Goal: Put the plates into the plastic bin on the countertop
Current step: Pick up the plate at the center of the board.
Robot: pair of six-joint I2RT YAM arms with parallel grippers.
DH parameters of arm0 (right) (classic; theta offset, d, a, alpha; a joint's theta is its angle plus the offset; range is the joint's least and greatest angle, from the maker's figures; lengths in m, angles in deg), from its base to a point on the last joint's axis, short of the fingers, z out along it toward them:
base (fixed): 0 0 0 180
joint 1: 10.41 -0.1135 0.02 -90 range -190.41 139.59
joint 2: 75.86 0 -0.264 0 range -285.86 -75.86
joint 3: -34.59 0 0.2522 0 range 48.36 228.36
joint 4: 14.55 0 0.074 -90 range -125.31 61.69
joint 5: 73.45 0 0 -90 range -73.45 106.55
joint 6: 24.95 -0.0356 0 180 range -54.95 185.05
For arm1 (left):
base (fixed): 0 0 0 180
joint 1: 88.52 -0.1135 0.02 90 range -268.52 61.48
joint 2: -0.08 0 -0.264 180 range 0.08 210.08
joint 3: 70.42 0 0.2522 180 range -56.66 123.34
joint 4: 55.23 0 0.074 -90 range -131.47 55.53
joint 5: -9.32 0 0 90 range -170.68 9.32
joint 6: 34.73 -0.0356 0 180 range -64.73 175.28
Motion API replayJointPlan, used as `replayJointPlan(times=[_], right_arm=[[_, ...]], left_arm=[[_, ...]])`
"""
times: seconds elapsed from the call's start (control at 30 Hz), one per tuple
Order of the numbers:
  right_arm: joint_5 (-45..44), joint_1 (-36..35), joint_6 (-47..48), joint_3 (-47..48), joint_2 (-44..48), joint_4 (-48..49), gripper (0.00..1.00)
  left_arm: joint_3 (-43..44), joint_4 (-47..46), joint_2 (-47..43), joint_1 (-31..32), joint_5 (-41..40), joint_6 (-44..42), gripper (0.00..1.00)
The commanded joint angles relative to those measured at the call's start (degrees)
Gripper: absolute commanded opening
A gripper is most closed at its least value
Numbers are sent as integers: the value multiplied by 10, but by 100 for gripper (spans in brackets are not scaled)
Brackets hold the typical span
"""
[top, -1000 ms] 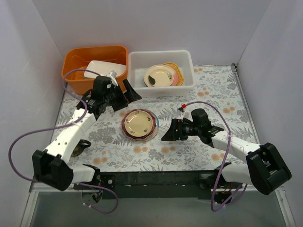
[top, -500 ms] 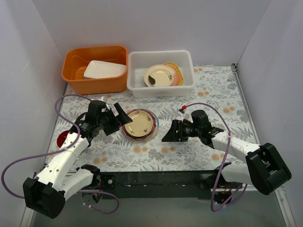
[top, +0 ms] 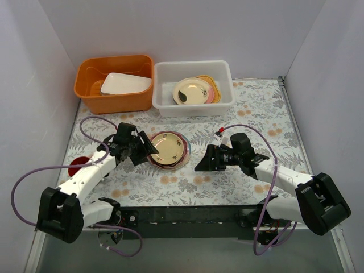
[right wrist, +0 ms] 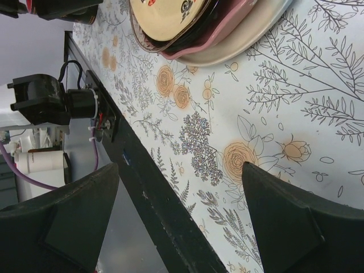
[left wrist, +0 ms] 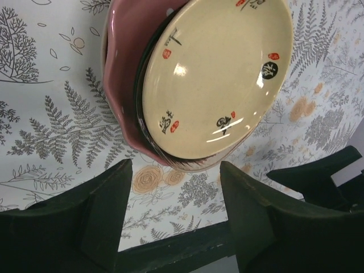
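The top camera looks down from behind; both wrist cameras closely share the stacked plates point(left wrist: 216, 79).

Setting: robot lab test cell. Evidence: plain white panel walls point(top: 170, 28) boxing me in on three sides; black mounting rail point(top: 187, 215) under my bases; purple cables point(top: 245, 125) trailing loose; fern-printed countertop point(top: 256, 108).

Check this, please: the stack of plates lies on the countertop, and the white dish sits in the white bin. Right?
Not quite. The top view shows the white dish in the orange tub, not the white bin. The stack of plates does lie on the countertop.
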Motion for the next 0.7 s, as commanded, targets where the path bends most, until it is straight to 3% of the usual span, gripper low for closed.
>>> replayJointPlan(times=[0.0, 0.1, 0.5, 0.67], right_arm=[[3, -3, -1, -5, 15, 17, 95], [2, -3, 0, -6, 16, 14, 95], [0, -3, 4, -6, 12, 13, 95], [0, -3, 4, -6, 11, 12, 95]], left_arm=[[-5, -48, 29, 2, -6, -4, 53], [-6, -58, 48, 2, -16, -6, 40], [-2, -71, 93, 3, -20, -19, 40], [-16, -89, 112, 2, -12, -17, 27]])
